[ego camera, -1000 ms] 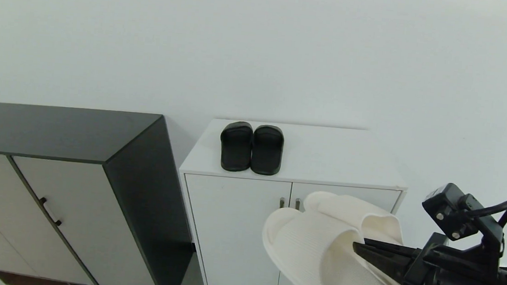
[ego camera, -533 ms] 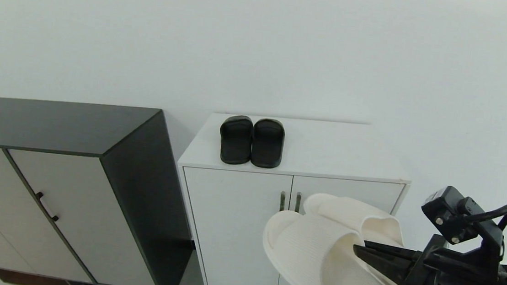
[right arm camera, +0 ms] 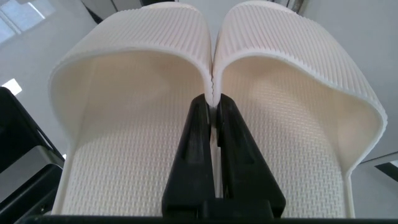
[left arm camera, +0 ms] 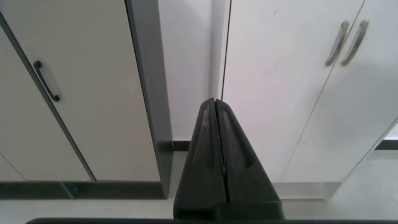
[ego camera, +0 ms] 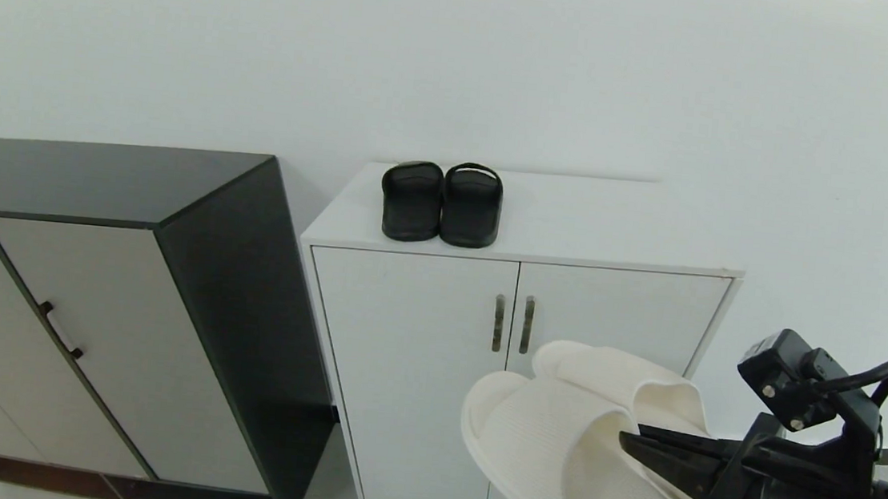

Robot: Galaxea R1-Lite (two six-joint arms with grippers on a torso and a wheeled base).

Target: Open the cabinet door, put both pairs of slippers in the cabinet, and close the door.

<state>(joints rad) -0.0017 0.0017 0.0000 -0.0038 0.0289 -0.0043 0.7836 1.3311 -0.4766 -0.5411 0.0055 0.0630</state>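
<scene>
A pair of black slippers [ego camera: 441, 202] sits on top of the white cabinet [ego camera: 615, 224], whose two doors are shut, handles [ego camera: 512, 324] side by side at the middle. My right gripper [ego camera: 624, 440] holds a pair of white ribbed slippers [ego camera: 555, 444] in front of the cabinet's right door, its fingers pinching the two inner edges together [right arm camera: 213, 106]. In the left wrist view my left gripper [left arm camera: 216, 104] is shut with nothing in it, low before the gap between the dark cabinet and the white cabinet [left arm camera: 280, 81].
A dark cabinet [ego camera: 96, 179] with pale doors and black handles [ego camera: 61, 330] stands right beside the white one on the left. A plain white wall runs behind both. Pale floor shows below the cabinets.
The whole head view has shifted: both cabinets sit higher in the picture and more of the white cabinet's doors shows. The right gripper and white slippers keep their place in the picture.
</scene>
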